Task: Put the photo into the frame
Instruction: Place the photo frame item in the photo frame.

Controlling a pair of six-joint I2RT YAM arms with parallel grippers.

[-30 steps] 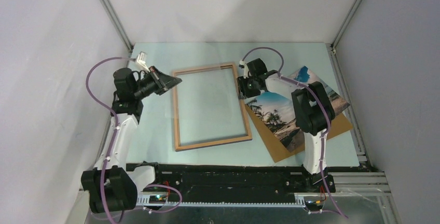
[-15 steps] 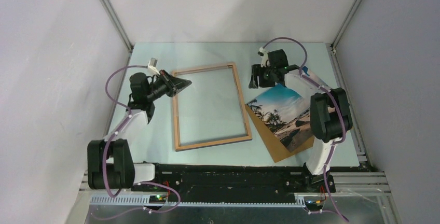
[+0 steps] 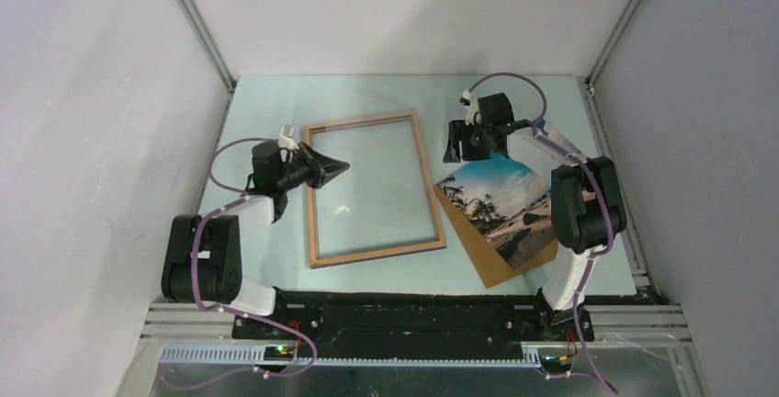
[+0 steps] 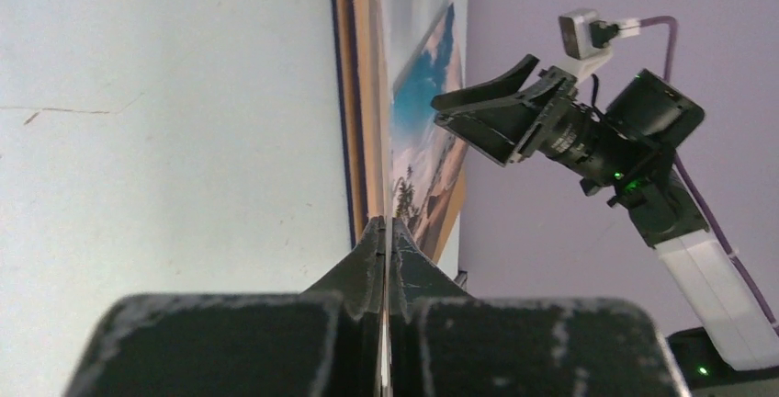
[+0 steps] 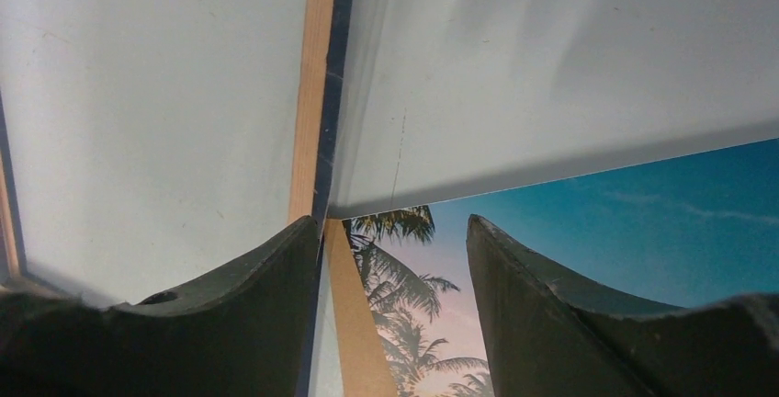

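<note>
The frame (image 3: 378, 252) lies flat mid-table, wood-brown side up, with its clear pane showing the table. The photo (image 3: 496, 199), a beach with palms, lies face up to its right on a brown backing board (image 3: 489, 266). My left gripper (image 3: 342, 166) is shut, low over the frame's left border (image 4: 354, 94), holding the edge of a thin clear sheet. My right gripper (image 3: 455, 151) is open just above the photo's far left corner (image 5: 404, 232), with one finger (image 5: 230, 305) by the frame's right border (image 5: 310, 94).
The enclosure's walls and metal posts (image 3: 197, 25) ring the table. The backing board sticks out from under the photo toward the near side. The arm bases sit on the black rail (image 3: 404, 310) at the near edge.
My left arm has dropped low and moved its shut gripper right, onto the frame's left border. My right gripper has moved slightly up and back from the frame's right edge.
</note>
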